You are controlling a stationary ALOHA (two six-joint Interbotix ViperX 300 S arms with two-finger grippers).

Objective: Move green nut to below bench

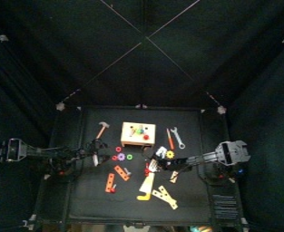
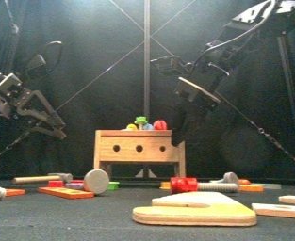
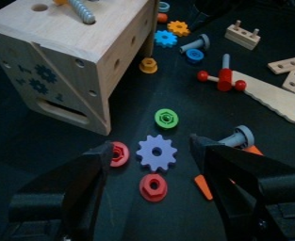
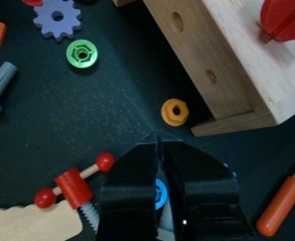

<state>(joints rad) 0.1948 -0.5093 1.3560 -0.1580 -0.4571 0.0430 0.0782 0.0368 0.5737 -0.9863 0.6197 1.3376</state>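
Observation:
The green nut lies flat on the black table just off a lower corner of the pale-wood bench. My left gripper hovers over the table, open, with nothing between its jaws. It sits a short way from the nut, above a purple gear. The right wrist view shows the same green nut and the bench. My right gripper is shut and apart from the nut. From above, the bench stands mid-table with an arm on either side.
Two red rings lie by the purple gear. An orange ring sits at the bench's foot. Red-and-wood bolts, a yellow saw and a toy hammer are scattered around.

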